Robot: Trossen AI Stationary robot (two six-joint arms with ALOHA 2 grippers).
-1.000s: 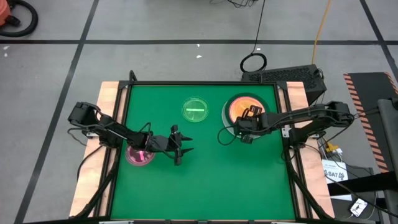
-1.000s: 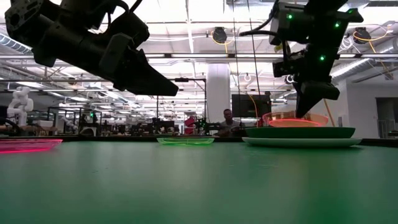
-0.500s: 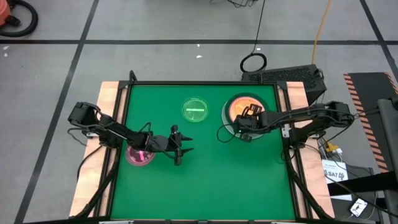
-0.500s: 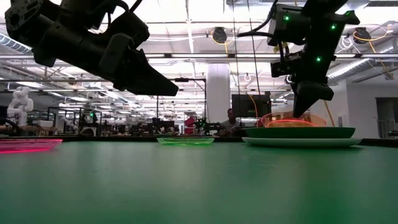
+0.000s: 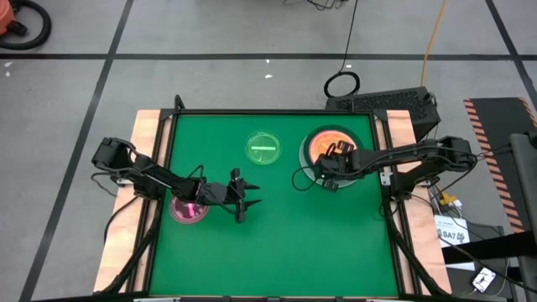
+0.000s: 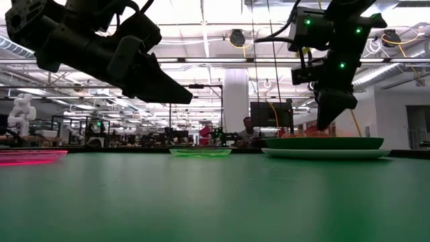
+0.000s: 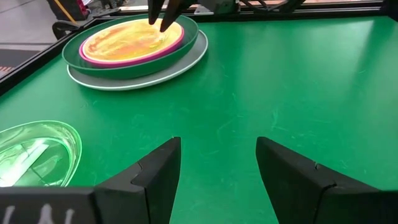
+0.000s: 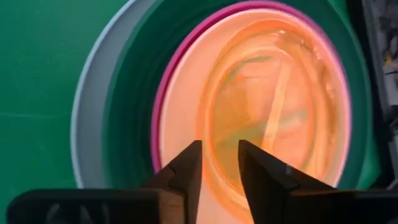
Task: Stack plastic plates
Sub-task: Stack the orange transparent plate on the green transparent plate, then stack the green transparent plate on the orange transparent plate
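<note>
A stack of plastic plates (image 5: 323,147) sits at the table's far right: a pale-blue plate (image 8: 84,137) at the bottom, then a dark-green one (image 8: 130,118), a hot-pink one (image 8: 163,106), and a translucent amber dish (image 8: 280,106) on top. My right gripper (image 8: 221,162) is open, pointing down, with its fingers on either side of the amber dish's near rim. A green dish (image 5: 263,148) lies at the far middle and a pink dish (image 5: 186,210) at the left. My left gripper (image 7: 217,155) hangs open above the bare table, beside the pink dish.
A raised black rim (image 5: 277,111) frames the green table, with wooden side strips (image 5: 147,134) beyond it. A broad stretch of bare green mat (image 5: 285,243) lies toward the near edge. People sit far back in the room (image 6: 247,131).
My right gripper has let go of the amber dish. The dish stood with its rim lifted above the dark-green plate and has now sunk down into the stack. The gripper has stayed over the stack, and my left arm has kept still.
</note>
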